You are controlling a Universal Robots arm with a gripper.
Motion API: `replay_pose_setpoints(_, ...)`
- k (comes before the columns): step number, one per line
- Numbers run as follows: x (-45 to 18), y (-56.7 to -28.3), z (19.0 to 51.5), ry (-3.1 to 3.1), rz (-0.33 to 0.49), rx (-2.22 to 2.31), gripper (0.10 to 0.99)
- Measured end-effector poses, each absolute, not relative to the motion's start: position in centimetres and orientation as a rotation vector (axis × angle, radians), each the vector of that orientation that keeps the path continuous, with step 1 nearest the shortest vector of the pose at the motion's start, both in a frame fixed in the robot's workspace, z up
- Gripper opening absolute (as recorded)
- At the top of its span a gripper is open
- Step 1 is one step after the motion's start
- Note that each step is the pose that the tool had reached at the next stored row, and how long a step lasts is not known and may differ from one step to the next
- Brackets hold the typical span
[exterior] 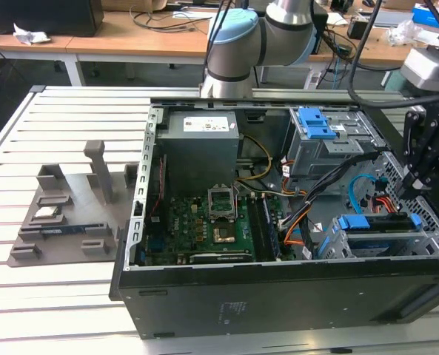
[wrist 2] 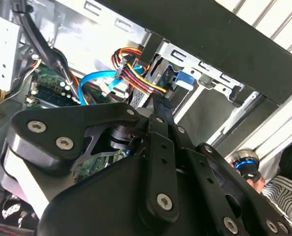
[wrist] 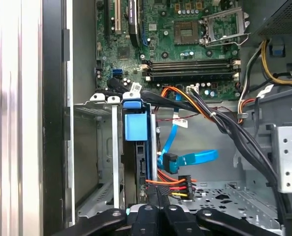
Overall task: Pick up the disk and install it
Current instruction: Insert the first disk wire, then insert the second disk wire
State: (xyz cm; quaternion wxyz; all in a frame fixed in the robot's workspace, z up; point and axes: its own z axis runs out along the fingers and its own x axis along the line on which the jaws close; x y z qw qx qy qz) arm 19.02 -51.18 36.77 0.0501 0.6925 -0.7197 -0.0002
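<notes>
The disk (exterior: pixel 374 222) sits edge-up in the lower drive cage (exterior: pixel 426 238) at the front right corner of the open computer case, with its blue carrier frame on top. In the first wrist view the disk's blue frame (wrist: pixel 135 127) stands in the cage slot, just ahead of my fingertips. My black gripper (exterior: pixel 411 188) hangs just above and to the exterior view's right of the disk. Its fingers (wrist 2: pixel 160 115) are pressed together with nothing between them. The disk's silver body and label are hidden inside the cage.
Loose blue data cable (wrist: pixel 185 160) and orange-yellow power plug (wrist: pixel 178 186) lie beside the cage. An upper cage with a blue latch (exterior: pixel 319 122), the power supply (exterior: pixel 200 137) and the motherboard (exterior: pixel 204 222) fill the case. A grey fixture (exterior: pixel 64 214) rests on the slatted table at the exterior view's left.
</notes>
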Motion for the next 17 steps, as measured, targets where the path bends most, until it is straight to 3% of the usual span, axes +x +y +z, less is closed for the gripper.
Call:
replay_pose_setpoints(5,19.0,-51.2,38.4,-2.192,-0.001,2.109,0.106)
replay_pose_setpoints(14,19.0,-51.2,38.4,-2.192,-0.001,2.109,0.106)
replay_pose_setpoints(15,19.0,-51.2,38.4,-2.192,-0.001,2.109,0.114)
replay_pose_setpoints(16,19.0,-51.2,38.4,-2.192,-0.001,2.109,0.235)
replay_pose_setpoints(17,19.0,-51.2,38.4,-2.192,-0.001,2.109,0.235)
